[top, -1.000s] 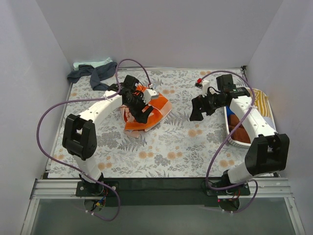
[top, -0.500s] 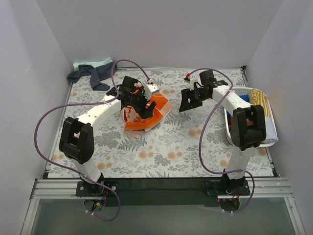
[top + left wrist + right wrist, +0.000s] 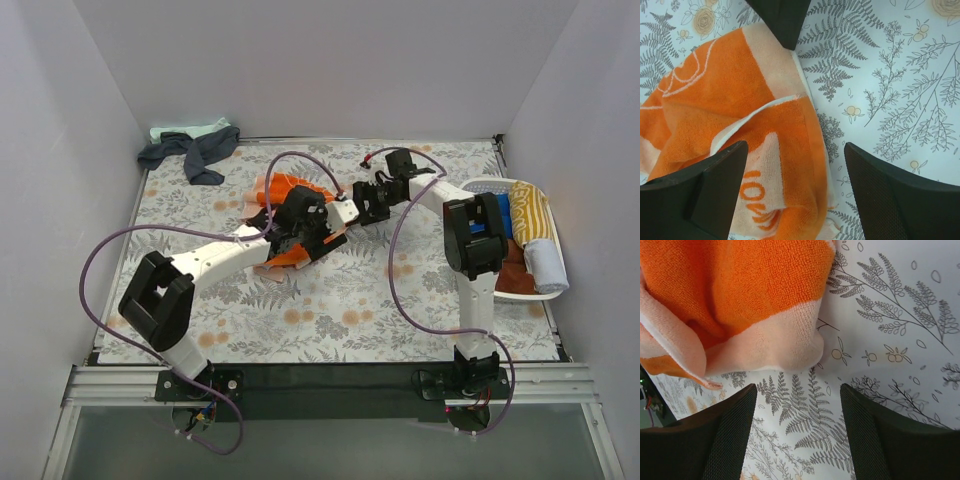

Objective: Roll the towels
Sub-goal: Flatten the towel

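An orange towel [image 3: 280, 190] with orange lettering on a pale band lies crumpled mid-table on the floral covering. My left gripper [image 3: 308, 224] hovers over its right end, open. In the left wrist view the towel's folded edge [image 3: 790, 165] lies below and between the spread fingers [image 3: 715, 190], not pinched. My right gripper [image 3: 360, 206] is just right of the towel, open. In the right wrist view the towel's pale corner [image 3: 770, 340] is ahead of the fingers [image 3: 880, 440], with only floral cloth between them. A dark navy towel [image 3: 195, 155] and a mint green towel [image 3: 185, 130] lie at the back left.
A white oval basket [image 3: 478, 184] at the right edge holds yellow-striped [image 3: 532, 205], blue [image 3: 495, 215], brown [image 3: 510, 272] and pale grey [image 3: 545, 262] towels. White walls close in the table on three sides. A black fingertip [image 3: 781, 20] shows at the towel's far edge.
The right arm has swung left from near the basket to the orange towel, its jaws narrowing. The left gripper has moved right and forward along the towel.
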`<state>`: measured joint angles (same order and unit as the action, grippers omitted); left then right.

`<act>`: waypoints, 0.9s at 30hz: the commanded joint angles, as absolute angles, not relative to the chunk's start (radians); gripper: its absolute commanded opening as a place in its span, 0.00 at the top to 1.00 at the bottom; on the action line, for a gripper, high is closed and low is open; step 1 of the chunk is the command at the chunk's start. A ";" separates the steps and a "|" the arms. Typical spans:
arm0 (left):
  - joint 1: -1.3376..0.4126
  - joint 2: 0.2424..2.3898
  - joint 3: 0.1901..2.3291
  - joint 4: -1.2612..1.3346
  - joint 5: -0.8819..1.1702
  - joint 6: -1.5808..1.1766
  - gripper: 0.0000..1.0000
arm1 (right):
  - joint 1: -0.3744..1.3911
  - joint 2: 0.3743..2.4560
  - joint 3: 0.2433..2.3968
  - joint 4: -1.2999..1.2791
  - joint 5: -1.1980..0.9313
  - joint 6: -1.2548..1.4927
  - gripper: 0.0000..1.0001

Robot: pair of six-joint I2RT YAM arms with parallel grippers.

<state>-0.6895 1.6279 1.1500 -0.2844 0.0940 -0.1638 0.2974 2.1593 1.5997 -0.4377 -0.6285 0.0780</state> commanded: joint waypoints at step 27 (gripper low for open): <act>-0.741 1.752 1.267 -0.150 -0.268 -0.186 0.86 | 0.324 2.171 1.626 -0.367 -0.750 0.126 0.99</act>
